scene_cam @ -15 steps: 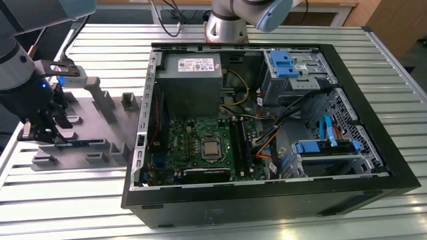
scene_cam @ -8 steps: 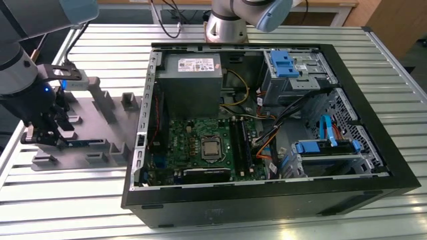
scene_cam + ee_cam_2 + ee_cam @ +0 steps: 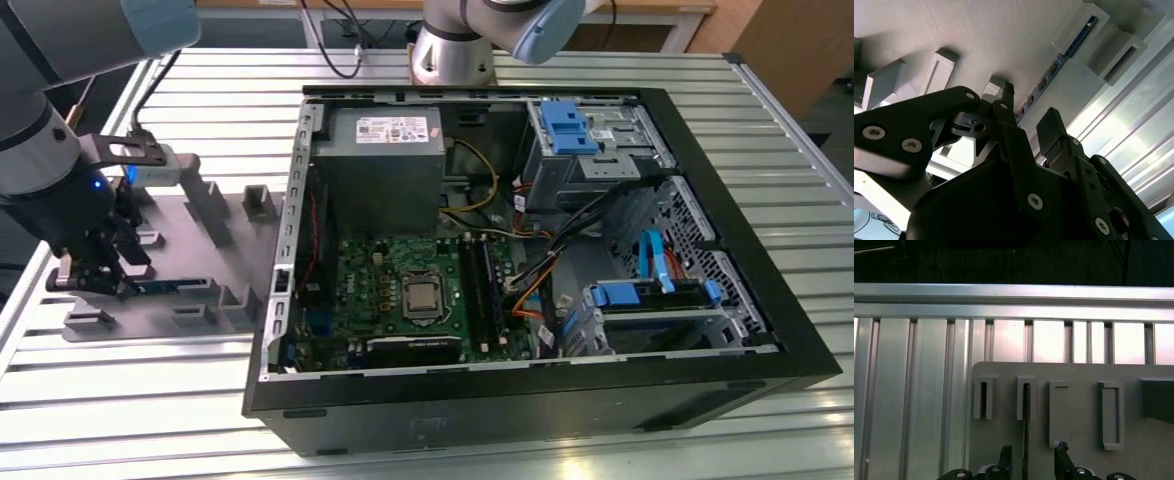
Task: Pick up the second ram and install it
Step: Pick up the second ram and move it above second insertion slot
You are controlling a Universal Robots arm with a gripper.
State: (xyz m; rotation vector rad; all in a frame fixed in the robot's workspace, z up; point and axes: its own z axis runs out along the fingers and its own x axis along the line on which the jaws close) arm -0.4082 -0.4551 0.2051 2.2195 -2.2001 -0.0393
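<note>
Dark-blue second ram [image 3: 1025, 430] stands in the grey holder tray [image 3: 1079, 375]; my gripper [image 3: 1032, 450] straddles it, jaws apart, not gripping. Pickup and install both left.

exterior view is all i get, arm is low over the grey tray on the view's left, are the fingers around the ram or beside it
Observer: Around it. In the first wrist view the ram stands on edge, and the gripper is open with one of its fingers on each side, a gap showing on both sides.
Operator: so not clamped, is the stick lifted at all
Observer: It does not look lifted. In the second wrist view its far end sits inside the slot of an upright block of the grey tray.
</note>
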